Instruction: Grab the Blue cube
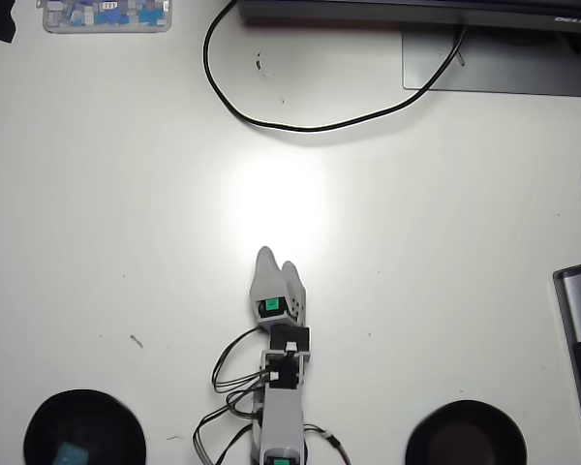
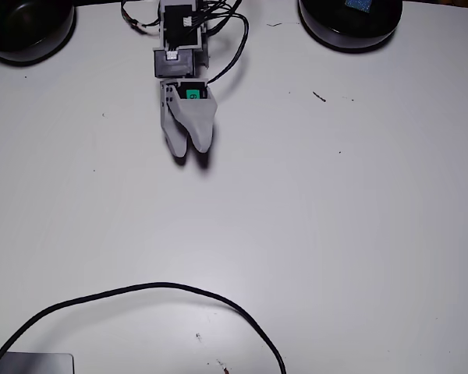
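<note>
White tabletop (image 1: 445, 242) spreads smooth and matte under a looping black cable (image 1: 300, 124). Two round black bowls sit near the arm's base, and the Blue cube (image 1: 72, 453), a small teal block, lies in the bowl (image 1: 84, 428) at the overhead view's lower left, well apart from the gripper (image 1: 277, 263). Its rounded grey plastic jaws are nearly together and hold nothing.

In the overhead view my gripper (image 1: 277, 260) stands near the middle of the picture, farther up than the two bowls. The Blue cube (image 1: 71, 453) lies in the bowl (image 1: 83, 412) at the lower left corner. A cable (image 1: 271, 124) lies near the upper edge, a tray (image 1: 107, 15) at the upper left corner.
</note>
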